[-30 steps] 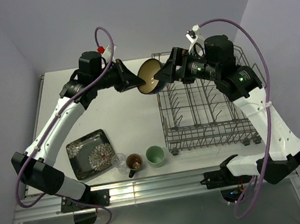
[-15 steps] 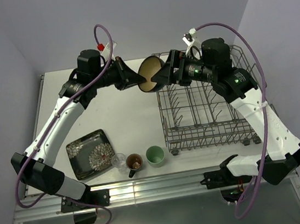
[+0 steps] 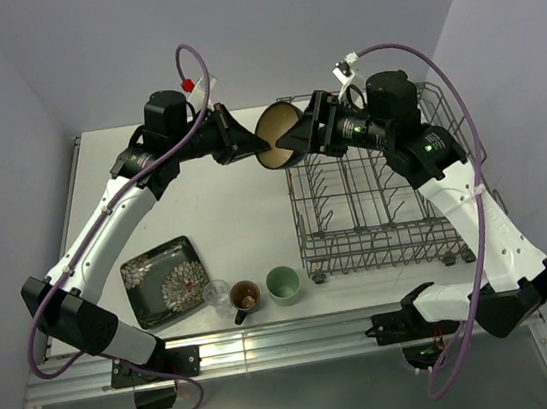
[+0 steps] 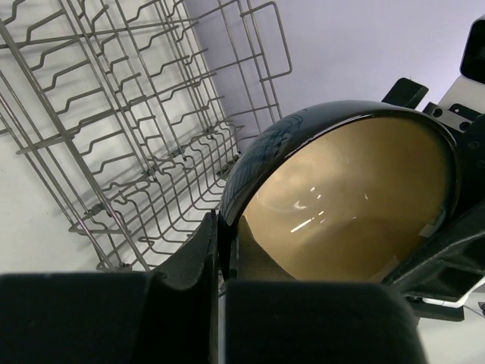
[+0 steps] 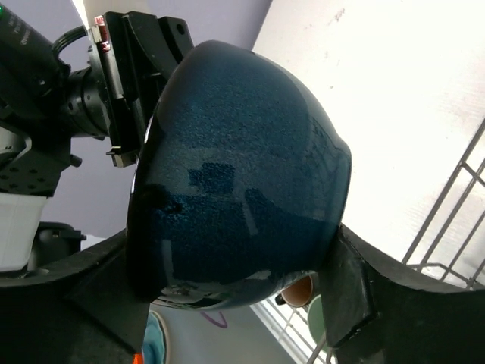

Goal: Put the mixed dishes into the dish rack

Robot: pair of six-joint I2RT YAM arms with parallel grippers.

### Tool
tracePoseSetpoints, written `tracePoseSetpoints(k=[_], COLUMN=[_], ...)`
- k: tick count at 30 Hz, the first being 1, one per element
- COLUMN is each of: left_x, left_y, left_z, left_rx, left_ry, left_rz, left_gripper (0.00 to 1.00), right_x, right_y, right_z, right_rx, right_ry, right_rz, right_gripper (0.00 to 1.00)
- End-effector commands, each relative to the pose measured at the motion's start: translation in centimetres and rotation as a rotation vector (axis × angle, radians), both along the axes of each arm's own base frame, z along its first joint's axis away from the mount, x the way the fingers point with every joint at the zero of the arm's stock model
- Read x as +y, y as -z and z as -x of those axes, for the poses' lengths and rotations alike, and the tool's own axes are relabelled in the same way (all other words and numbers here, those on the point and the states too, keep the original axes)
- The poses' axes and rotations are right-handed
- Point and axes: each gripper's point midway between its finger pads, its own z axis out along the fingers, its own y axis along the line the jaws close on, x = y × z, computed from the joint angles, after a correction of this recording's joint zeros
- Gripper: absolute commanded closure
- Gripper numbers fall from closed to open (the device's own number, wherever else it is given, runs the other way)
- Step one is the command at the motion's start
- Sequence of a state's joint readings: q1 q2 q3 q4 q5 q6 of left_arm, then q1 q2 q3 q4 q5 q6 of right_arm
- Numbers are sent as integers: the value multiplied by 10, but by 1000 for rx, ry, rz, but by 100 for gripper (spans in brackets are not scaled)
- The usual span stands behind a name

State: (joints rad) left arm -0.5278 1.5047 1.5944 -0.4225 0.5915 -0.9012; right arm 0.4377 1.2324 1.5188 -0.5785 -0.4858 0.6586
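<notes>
The right gripper (image 3: 289,142) has been closing in on the dark bowl (image 3: 272,132), which the left gripper (image 3: 254,148) is clamping by its rim, aloft just beside the dish rack's (image 3: 385,212) far-left corner. The right fingers are straddling it, though I cannot tell whether they are pressing. The left should be releasing only once the right is gripping firmly. The right wrist view is showing that straddle.

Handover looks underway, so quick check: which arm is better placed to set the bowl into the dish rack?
Right. The right fingers flank the dark bowl and that arm lies over the dish rack; the left fingers only pinch the bowl's rim, beside the rack.
</notes>
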Motion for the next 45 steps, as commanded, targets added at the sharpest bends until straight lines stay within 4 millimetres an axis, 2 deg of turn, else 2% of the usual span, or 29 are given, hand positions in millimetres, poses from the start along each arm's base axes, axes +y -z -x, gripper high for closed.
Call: tracePoseSetpoints(k=[1, 2, 3, 13, 15, 16, 19, 21, 22, 25, 31, 39, 40, 43, 45], left_x=[-13, -14, -14, -16, -16, -16, -14, -14, -14, -12, -6, 6, 10, 18, 25], left_y=[-43, -42, -40, -30, -28, -28, -29, -30, -29, -26, -22, 2, 8, 8, 9], left_z=[18, 18, 19, 22, 22, 23, 23, 25, 25, 24, 24, 15, 16, 9, 6], left_rx=[-90, -89, -85, -53, -46, -46, -53, -56, -53, -50, -52, -1, 22, -1, -8], left_ry=[102, 104, 107, 123, 120, 119, 115, 118, 117, 106, 87, 13, 3, -39, -67], left_rz=[121, 119, 117, 107, 105, 106, 110, 112, 109, 96, 60, -35, -60, -118, -170], left_gripper=[100, 100, 100, 99, 91, 82, 60, 51, 43, 33, 26, 25, 25, 25, 26], right_x=[2, 1, 2, -7, -9, -11, -13, -16, -17, -20, -28, -45, -52, -67, -87], right_y=[-12, -8, -7, -7, -9, -9, -12, -12, -11, -11, -12, -11, -8, -14, -19], right_z=[-2, -4, -4, -3, -3, -4, -2, -3, -3, -2, -4, -9, -12, -16, -22], right_rx=[-68, -53, -49, -71, -81, -87, -101, -105, -104, -108, -128, -153, -147, -193, -217], right_ry=[-3, 4, 2, 44, 51, 64, 73, 87, 92, 101, 137, 199, 233, 283, 365], right_rz=[-20, -10, -7, 11, 16, 19, 18, 22, 26, 39, 81, 172, 202, 265, 328], right_gripper=[74, 89, 100, 100, 100, 100, 100, 100, 100, 100, 100, 100, 100, 100, 100])
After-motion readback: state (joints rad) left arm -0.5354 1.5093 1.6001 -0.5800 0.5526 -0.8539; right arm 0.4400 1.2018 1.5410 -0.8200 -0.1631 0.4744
